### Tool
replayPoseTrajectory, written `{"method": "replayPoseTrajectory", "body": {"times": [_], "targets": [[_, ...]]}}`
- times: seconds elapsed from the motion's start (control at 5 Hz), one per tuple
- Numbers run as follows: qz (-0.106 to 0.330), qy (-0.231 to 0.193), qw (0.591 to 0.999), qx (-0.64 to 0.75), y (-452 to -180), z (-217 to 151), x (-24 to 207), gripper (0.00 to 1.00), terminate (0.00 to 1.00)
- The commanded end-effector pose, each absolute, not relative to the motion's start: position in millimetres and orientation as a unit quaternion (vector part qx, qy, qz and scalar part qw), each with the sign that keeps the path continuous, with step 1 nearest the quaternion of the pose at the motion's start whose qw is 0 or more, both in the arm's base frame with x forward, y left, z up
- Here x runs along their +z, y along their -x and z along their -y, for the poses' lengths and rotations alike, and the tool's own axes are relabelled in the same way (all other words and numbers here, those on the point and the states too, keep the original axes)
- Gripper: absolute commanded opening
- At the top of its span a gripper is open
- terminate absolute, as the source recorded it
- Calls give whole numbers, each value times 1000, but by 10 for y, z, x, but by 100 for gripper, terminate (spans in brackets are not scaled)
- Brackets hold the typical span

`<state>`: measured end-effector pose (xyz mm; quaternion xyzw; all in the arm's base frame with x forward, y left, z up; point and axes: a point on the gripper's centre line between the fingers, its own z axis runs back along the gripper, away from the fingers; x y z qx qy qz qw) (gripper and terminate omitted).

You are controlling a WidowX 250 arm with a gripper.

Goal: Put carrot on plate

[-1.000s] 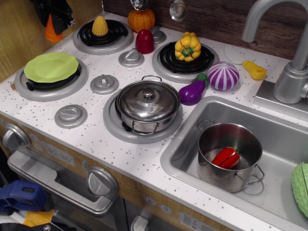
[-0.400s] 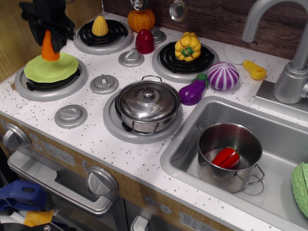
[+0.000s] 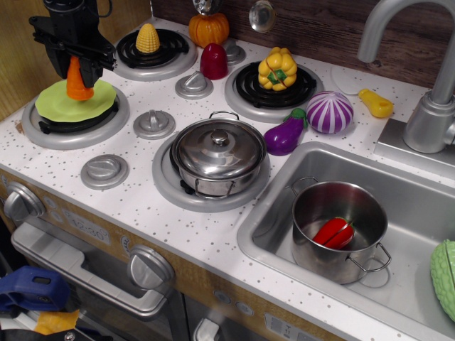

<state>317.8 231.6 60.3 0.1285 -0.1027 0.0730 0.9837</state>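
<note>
A: Where is the gripper?

B: At the far left, black, hanging over the left burner. Its fingers are closed around the narrow upper end of the carrot, which stands upright with its wide base down on the plate, or just touching it; I cannot tell contact for sure.

A: And the plate?

B: Lime green, resting on the near-left burner of the toy stove, with the carrot over its far half.

A: Now take me from near to far.

B: Nearest, at the right, a steel pot sits in the sink with a red pepper inside it. A green vegetable shows at the right edge, cut off by the frame. Left of the sink, a lidded steel pot stands on the near middle burner.

A: Further back?

B: A purple eggplant lies just beside a purple and white striped onion, near the sink's far corner. A small yellow piece lies to the right of them, by the faucet.

A: And at the back?

B: A yellow pepper sits on the far right burner, a dark red piece stands between the two far burners, a yellow corn cone sits on the far left burner, and an orange pumpkin rests against the back wall.
</note>
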Motion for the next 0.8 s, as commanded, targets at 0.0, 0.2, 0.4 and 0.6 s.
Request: {"method": "replayPoseTrajectory", "body": {"times": [0.0,0.2,0.4,0.6], "targets": [[153,-144,976,65,-3225,-2379,828,100,0],[153,-144,976,65,-3225,-2379,828,100,0],[153,-144,976,65,-3225,-2379,828,100,0],[153,-144,976,65,-3225,-2379,828,100,100]]}}
